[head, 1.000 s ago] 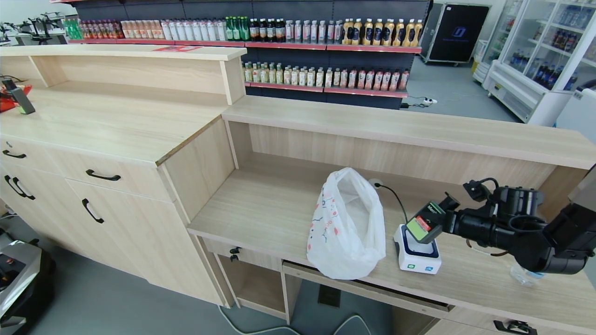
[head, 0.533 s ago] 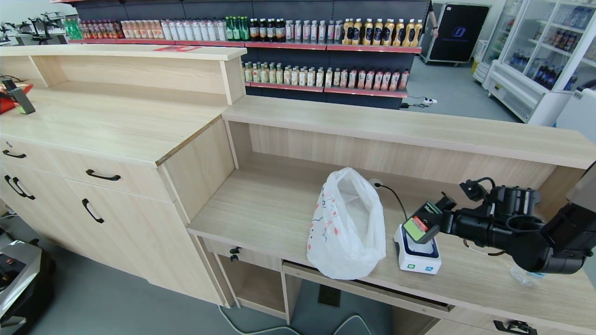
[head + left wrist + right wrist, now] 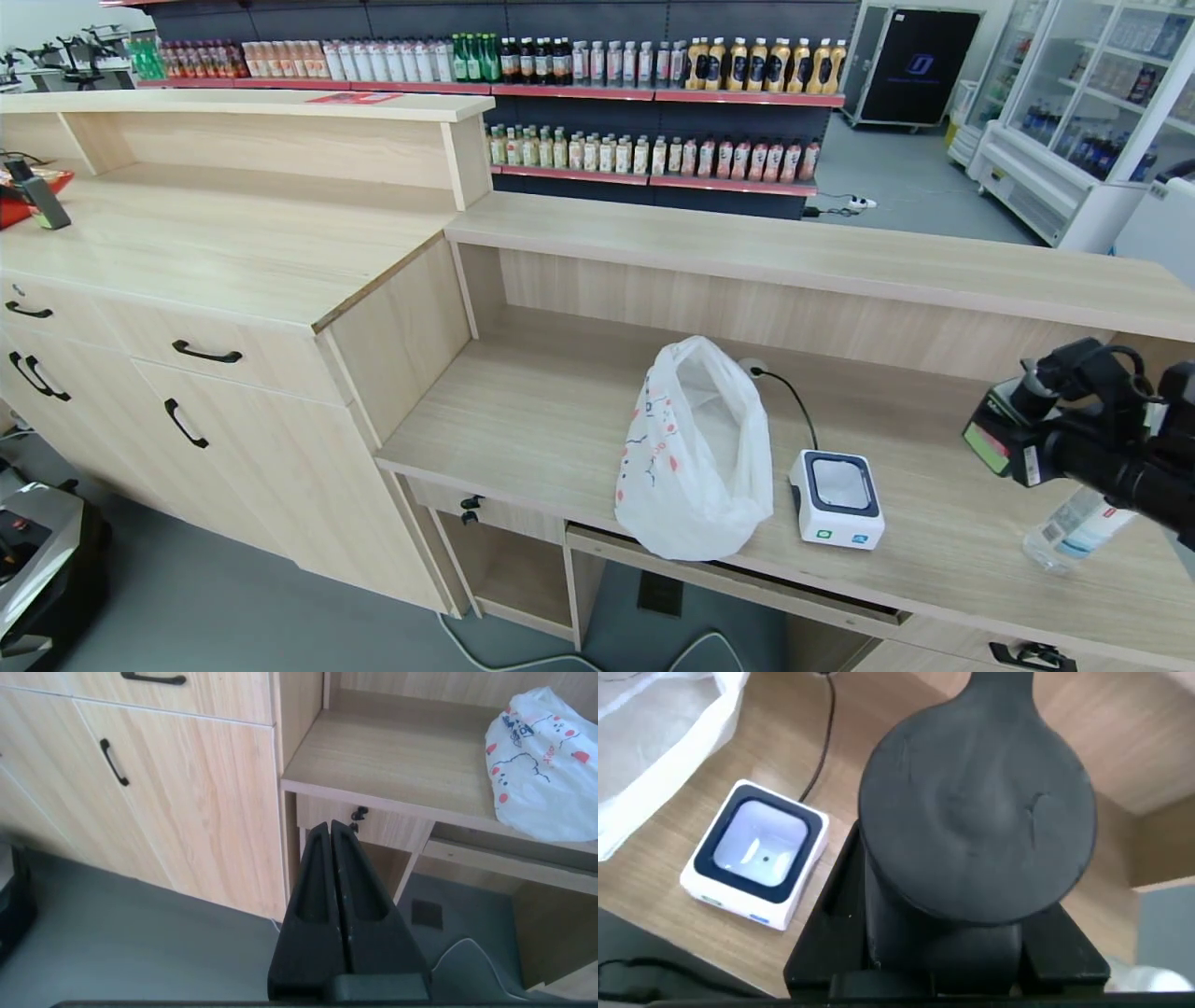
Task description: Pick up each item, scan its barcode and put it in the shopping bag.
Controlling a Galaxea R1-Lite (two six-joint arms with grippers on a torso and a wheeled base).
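Since a second ago, withdrawal of the right gripper point(image 3: 1024, 439) from just over the scanner point(image 3: 836, 495) to the right end of the lower counter point(image 3: 560, 411), canister point(image 3: 988, 439) carried along. Scanner window uncovered as a result, and more of the clear bottle point(image 3: 1074, 532) exposed.

At the back of the room, long dark shelving point(image 3: 653, 93) with two red-edged rows of drink bottles. To its right, a black case point(image 3: 910, 65), then a glass-door fridge point(image 3: 1074, 112) along the right wall. Grey floor point(image 3: 896, 177) between them.

Nearer, on the left, a taller counter point(image 3: 215, 243) of pale wood, with black-handled drawers point(image 3: 205, 353) on its front. Lower counter beside it on the right, same wood, raised ledge along its back edge.

White shopping bag point(image 3: 695, 448) near the middle of the front edge, mouth gaping upward, slumped, red print on the side. Just right of it, apart from it, the white scanner, flat, by the front edge, black cable point(image 3: 794, 401) running toward the back. Clear bottle standing upright at the front right corner.

Right pincer clamped on the canister, green-and-red label facing left, held in the air above the right end, well apart from the bag. Dark round top point(image 3: 976, 803) seen from the right wrist.

Left gripper point(image 3: 332, 859) high before the cabinet front, fingers pressed together, nothing between.
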